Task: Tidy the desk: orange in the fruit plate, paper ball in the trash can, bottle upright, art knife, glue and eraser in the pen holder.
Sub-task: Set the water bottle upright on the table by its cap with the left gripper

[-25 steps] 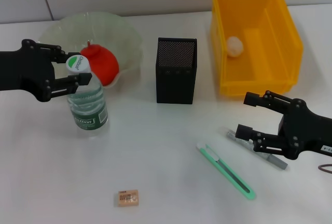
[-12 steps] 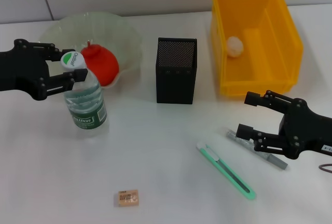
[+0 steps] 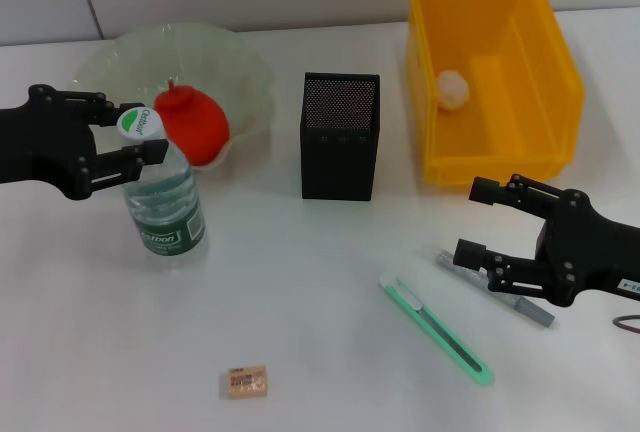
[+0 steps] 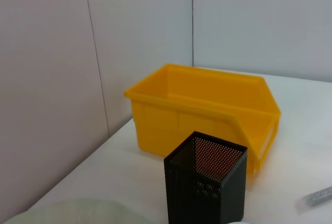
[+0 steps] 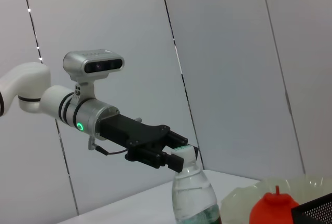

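One bottle (image 3: 165,192) stood upright at left-centre of the head view, and it had shifted slightly left over the last second, its cap tilting as the left gripper (image 3: 125,140) kept its narrow grasp on the neck. Bottle step looked nearly done, release pending. Right gripper (image 3: 484,222) hung spread wide, unchanged, over the glue (image 3: 495,288) at lower right; art knife (image 3: 435,329) and eraser (image 3: 245,383) remained outside the pen holder (image 3: 340,136).
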Motion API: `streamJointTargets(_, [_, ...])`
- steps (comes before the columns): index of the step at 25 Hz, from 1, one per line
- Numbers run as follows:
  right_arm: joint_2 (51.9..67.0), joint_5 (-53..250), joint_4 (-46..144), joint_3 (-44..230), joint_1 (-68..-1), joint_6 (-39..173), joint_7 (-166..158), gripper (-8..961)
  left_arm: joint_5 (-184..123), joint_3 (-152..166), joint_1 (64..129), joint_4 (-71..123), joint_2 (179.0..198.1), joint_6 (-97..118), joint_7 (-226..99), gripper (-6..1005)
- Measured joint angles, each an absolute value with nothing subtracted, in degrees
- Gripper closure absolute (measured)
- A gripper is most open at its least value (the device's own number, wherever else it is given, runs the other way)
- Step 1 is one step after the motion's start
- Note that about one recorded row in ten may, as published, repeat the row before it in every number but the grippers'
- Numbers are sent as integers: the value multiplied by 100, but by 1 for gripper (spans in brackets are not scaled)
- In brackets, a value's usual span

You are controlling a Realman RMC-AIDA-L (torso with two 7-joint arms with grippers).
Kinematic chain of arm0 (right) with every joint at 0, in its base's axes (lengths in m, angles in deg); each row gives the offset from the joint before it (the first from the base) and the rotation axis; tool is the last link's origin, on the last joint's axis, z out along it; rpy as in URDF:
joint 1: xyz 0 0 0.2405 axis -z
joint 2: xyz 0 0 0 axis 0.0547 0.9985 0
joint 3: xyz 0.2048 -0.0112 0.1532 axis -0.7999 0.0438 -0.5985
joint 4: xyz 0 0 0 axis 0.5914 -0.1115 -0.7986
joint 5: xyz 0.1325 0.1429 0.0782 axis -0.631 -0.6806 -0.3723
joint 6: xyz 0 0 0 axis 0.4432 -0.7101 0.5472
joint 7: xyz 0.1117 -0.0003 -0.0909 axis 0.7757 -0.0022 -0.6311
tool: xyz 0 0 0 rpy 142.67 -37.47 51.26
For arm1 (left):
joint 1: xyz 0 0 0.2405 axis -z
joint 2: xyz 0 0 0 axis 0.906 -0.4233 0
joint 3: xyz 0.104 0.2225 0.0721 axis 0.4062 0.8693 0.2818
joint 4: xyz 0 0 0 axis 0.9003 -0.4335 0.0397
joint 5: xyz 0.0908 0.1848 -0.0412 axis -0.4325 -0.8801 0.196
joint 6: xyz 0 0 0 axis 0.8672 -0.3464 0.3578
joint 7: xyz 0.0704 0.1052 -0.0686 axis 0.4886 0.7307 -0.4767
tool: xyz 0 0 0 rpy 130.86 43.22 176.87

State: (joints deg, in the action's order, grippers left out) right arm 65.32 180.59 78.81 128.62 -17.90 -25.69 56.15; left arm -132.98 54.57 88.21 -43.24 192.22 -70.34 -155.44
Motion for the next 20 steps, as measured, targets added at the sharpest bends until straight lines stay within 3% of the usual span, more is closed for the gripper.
streamJointTargets(20, [6533, 18075, 7884, 12862, -1795, -2561, 5603, 132, -13144, 5504, 8824, -4147, 19223, -6965, -15470, 468])
